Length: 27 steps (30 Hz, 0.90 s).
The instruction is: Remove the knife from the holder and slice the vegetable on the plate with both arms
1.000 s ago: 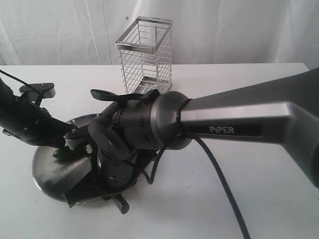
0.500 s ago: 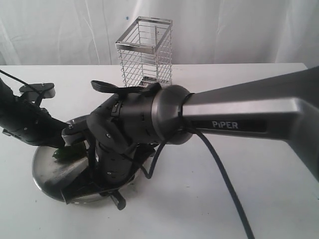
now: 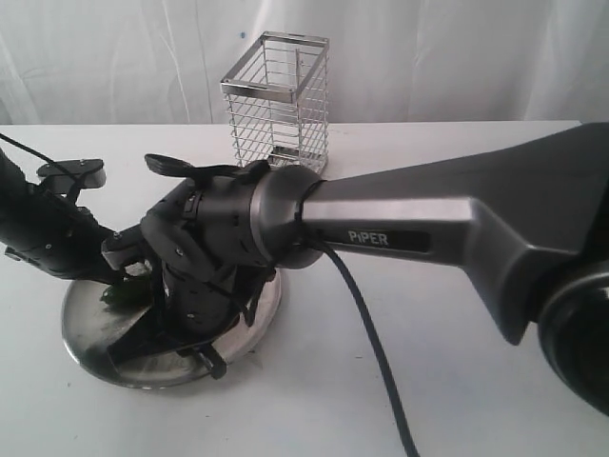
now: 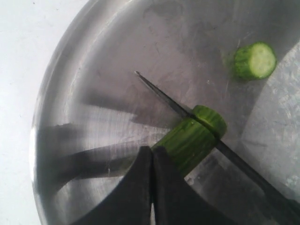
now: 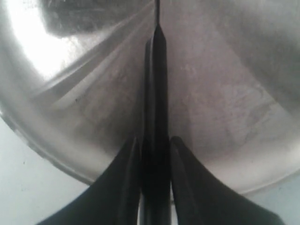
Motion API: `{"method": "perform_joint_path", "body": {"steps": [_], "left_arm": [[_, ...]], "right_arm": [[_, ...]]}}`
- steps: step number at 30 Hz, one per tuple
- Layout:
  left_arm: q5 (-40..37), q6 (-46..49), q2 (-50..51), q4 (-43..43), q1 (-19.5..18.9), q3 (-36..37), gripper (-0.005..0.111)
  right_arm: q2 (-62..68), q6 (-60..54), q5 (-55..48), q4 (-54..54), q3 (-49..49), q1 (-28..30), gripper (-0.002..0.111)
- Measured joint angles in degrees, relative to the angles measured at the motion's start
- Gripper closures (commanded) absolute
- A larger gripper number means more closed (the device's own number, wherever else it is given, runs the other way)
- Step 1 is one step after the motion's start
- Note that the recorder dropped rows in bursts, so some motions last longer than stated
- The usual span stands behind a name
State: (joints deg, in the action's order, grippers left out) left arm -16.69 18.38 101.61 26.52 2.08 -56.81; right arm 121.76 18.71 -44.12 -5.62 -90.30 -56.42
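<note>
The round brushed-steel plate (image 3: 76, 333) is lying beneath both pincers, catching the cuts. The tall wire-basket holder (image 3: 276, 105) is standing well behind them, the knife already out of it. The right pincer (image 5: 154, 140) is clamping narrowly on the slim black knife (image 4: 164, 101), setting its blade crosswise just ahead of the left pincer (image 4: 152, 152). That pincer, fingertips fully together, is bearing on the dark green cucumber-like vegetable (image 4: 187, 140), evidently steadying it. One cut slice (image 4: 254, 60) is lying apart, beyond the blade.
</note>
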Motion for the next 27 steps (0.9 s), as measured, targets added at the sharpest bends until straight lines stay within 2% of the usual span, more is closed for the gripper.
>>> {"method": "perform_joint_path", "body": {"steps": [9, 16, 27], "left_arm": [[-0.3, 0.0, 0.0, 0.0, 0.0, 0.0, 0.107], [-0.4, 0.0, 0.0, 0.0, 0.0, 0.0, 0.107], [-0.6, 0.0, 0.0, 0.2, 0.0, 0.0, 0.107]], "right_arm": [[3.7, -2.4, -0.3, -0.5, -6.5, 1.7, 0.108], [5.0, -2.8, -2.5, -0.3, -7.9, 2.0, 0.108], [5.0, -7.0, -13.7, 6.4, -8.6, 2.2, 0.108]]}}
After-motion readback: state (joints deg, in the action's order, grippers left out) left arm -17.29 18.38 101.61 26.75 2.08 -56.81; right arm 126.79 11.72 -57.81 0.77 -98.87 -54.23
